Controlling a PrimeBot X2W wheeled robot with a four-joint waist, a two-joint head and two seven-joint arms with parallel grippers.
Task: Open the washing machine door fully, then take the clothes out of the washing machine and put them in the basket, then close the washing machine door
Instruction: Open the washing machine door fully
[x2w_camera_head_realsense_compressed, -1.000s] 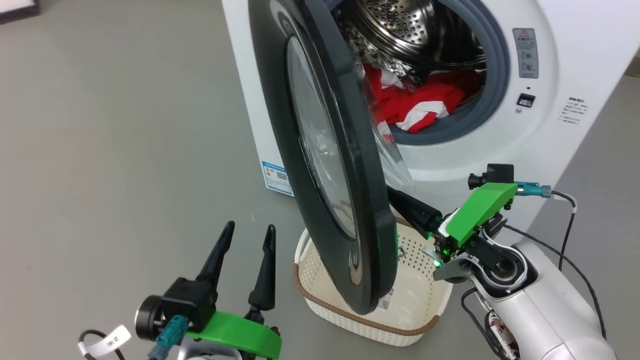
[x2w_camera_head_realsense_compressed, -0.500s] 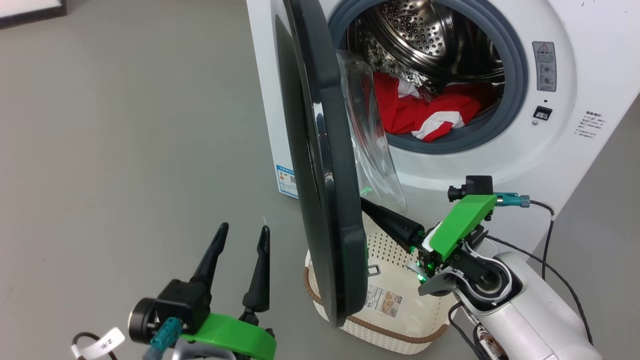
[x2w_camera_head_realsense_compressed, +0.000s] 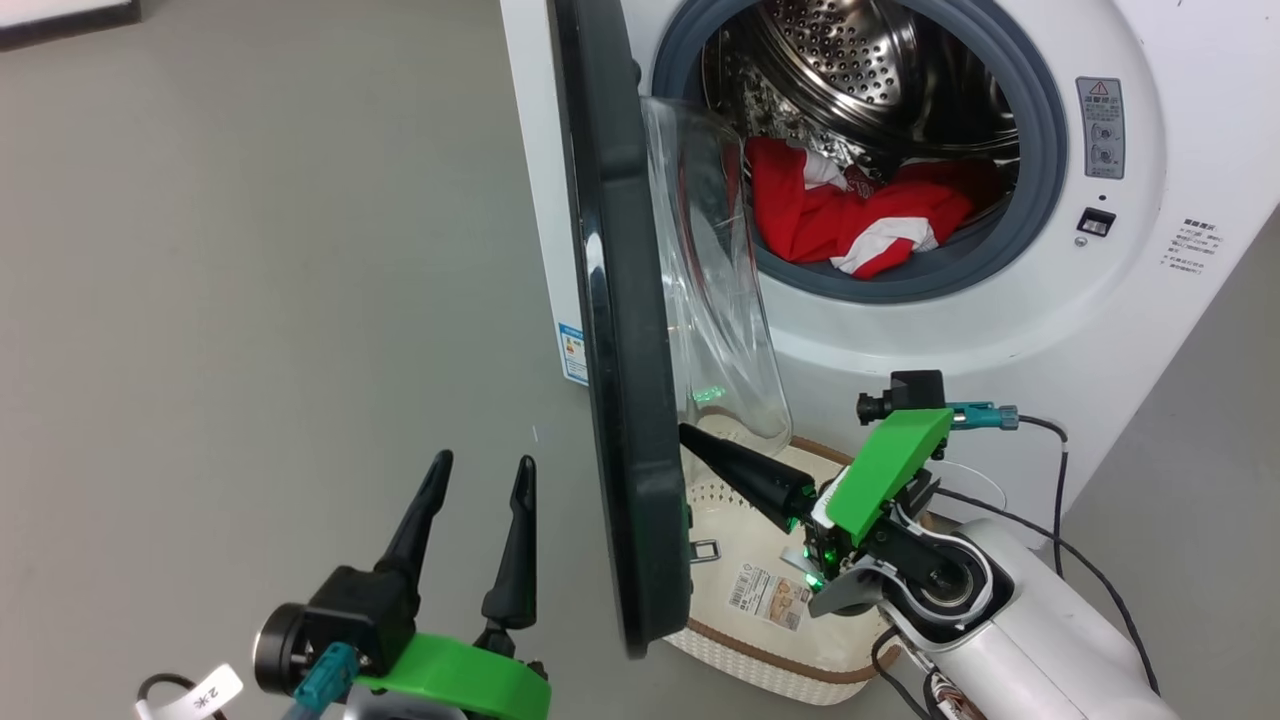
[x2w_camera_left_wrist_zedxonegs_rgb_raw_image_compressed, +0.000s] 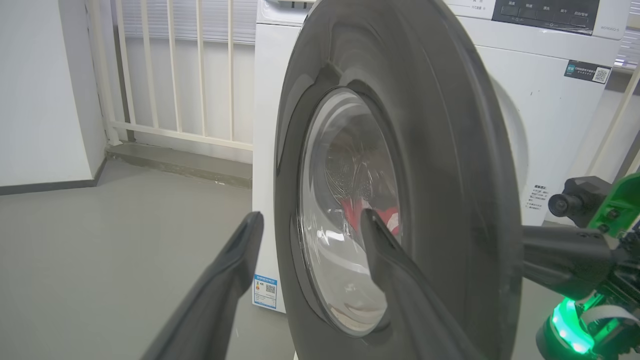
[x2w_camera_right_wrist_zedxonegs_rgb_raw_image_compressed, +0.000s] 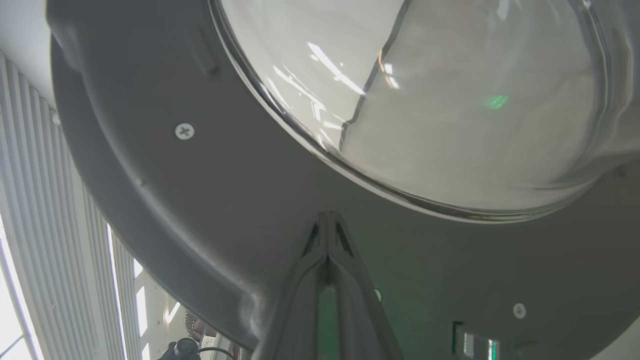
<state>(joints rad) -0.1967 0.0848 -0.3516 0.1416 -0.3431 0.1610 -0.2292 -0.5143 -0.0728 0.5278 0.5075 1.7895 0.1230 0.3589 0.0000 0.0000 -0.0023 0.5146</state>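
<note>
Two closed tips of right claw touch inner door.

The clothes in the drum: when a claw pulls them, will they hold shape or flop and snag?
Likely floppy: the clothes lie crumpled in folds. Probably light, being thin fabric. The pieces overlap, so one pull may drag several, and a trailing end could catch on the grey gasket.

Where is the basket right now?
Head view, lower centre-right: the basket sits on the floor before the washing machine, just right of the open door's lower edge, under the right gripper.
</note>
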